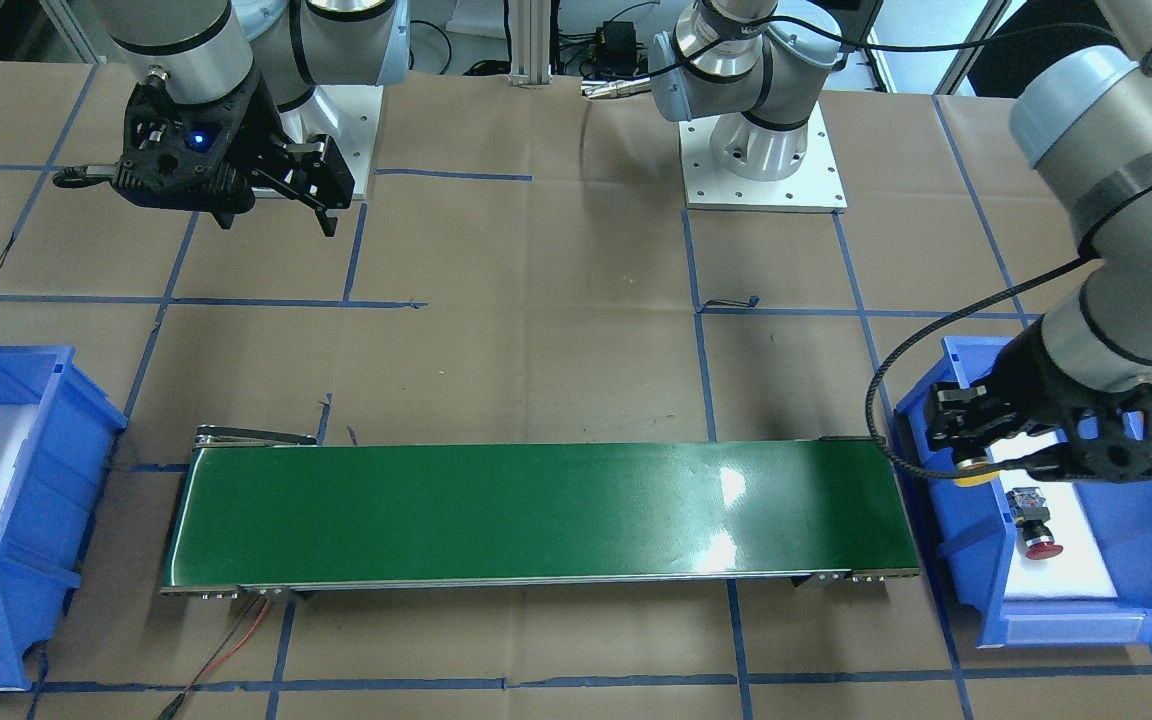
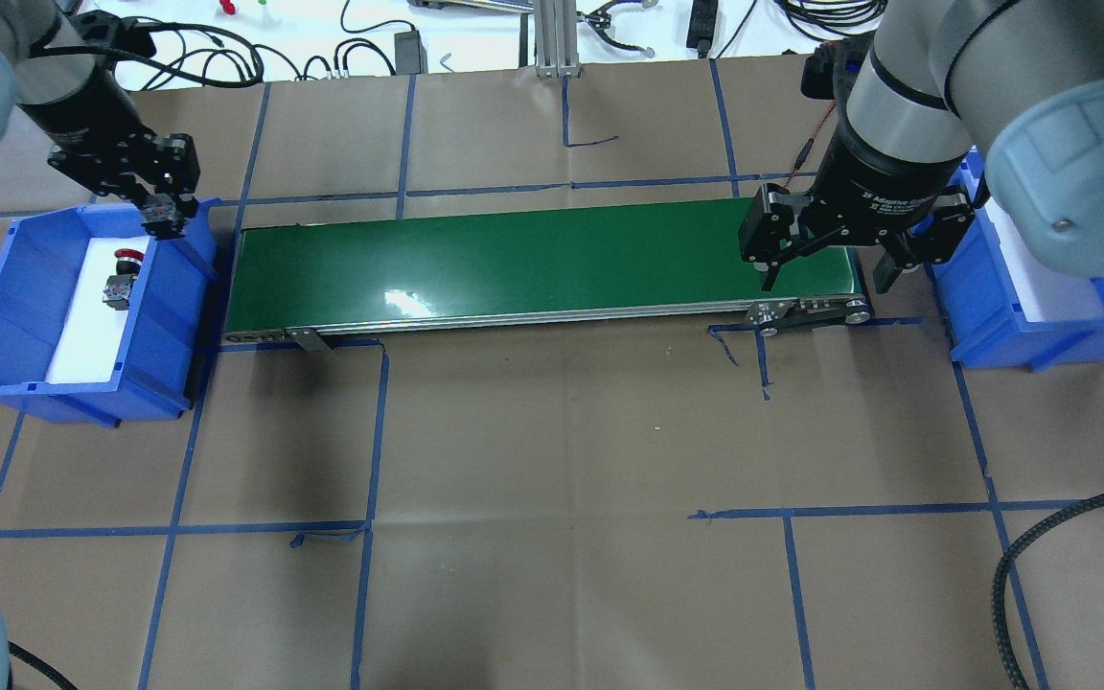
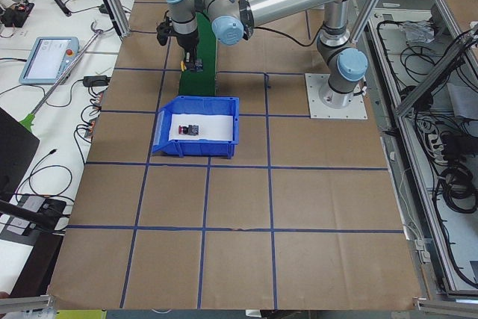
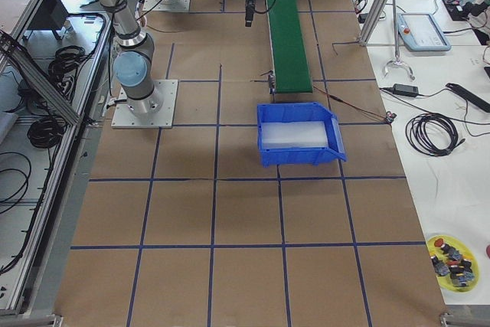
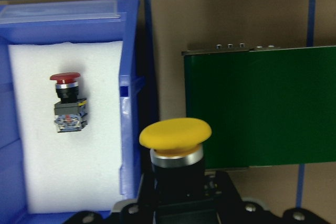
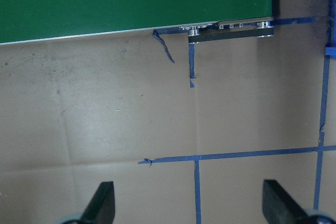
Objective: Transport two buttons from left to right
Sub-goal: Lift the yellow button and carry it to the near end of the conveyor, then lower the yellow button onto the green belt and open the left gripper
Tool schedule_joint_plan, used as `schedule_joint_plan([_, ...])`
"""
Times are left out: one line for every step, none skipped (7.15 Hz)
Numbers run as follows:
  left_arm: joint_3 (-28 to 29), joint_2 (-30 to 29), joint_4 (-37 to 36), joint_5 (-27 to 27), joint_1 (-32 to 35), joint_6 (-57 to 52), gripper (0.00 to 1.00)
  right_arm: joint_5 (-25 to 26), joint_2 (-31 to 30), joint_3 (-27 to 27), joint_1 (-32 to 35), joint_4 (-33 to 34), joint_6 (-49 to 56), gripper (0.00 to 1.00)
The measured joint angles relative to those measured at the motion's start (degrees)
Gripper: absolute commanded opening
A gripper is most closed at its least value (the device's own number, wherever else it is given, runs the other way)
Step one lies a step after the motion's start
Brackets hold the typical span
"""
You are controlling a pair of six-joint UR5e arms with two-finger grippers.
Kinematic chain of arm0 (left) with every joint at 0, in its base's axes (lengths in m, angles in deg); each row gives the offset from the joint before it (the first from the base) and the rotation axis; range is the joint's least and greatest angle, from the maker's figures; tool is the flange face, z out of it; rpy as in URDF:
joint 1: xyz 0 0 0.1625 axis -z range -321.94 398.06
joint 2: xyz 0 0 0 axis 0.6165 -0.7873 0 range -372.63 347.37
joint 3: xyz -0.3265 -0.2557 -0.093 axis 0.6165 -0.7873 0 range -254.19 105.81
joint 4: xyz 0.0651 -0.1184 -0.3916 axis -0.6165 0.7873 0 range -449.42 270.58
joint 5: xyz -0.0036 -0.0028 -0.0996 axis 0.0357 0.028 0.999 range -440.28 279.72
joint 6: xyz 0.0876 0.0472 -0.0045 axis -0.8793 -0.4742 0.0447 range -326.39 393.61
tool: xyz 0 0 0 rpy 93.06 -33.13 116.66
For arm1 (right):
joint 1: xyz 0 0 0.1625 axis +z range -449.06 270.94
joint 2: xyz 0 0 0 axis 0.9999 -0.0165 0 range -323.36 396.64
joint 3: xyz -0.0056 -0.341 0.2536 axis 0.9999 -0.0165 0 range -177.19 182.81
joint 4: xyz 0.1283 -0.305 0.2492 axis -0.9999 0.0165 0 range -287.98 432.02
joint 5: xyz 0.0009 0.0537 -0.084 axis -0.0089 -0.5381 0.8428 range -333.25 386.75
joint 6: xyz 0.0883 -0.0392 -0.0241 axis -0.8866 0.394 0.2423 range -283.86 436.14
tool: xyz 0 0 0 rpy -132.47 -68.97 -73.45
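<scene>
Bright, even overhead light. White glare patches sit on the green belt (image 1: 728, 487); soft shadows spread over the desk (image 2: 552, 431). Close to the left wrist lens, the yellow button (image 5: 175, 132) looks slightly blurred.

Passage from left bin (image 2: 178, 287) to conveyor belt (image 2: 533, 259). The left gripper (image 2: 164, 218), clamping the yellow button (image 5: 175, 132), hangs over the bin's belt-side wall, the only barrier here. The belt top is bare end to end. The right gripper (image 2: 828, 268), jaws apart, hovers above the table beside the belt's right end.

Brown-papered table (image 2: 552, 431) with blue tape grid (image 2: 130, 530), white benches (image 4: 459, 181) alongside.
</scene>
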Motion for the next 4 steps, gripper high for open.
schedule_joint_plan([-0.2, -1.2, -0.3, 0.0, 3.0, 4.0, 0.03, 0.0, 0.0, 0.0, 0.0, 0.0, 0.0, 1.0])
schedule_joint_plan([-0.6, -2.8, -1.6, 0.1, 5.5, 6.6, 0.03, 0.0, 0.0, 0.0, 0.0, 0.0, 0.0, 1.0])
schedule_joint_plan([-1.8, -4.4, -4.7, 0.1, 7.0, 7.9, 0.03, 0.0, 0.0, 0.0, 0.0, 0.0, 0.0, 1.0])
schedule_joint_plan([-4.0, -6.0, -9.7, 0.1, 7.7, 8.7, 0.03, 0.0, 0.0, 0.0, 0.0, 0.0, 0.0, 1.0])
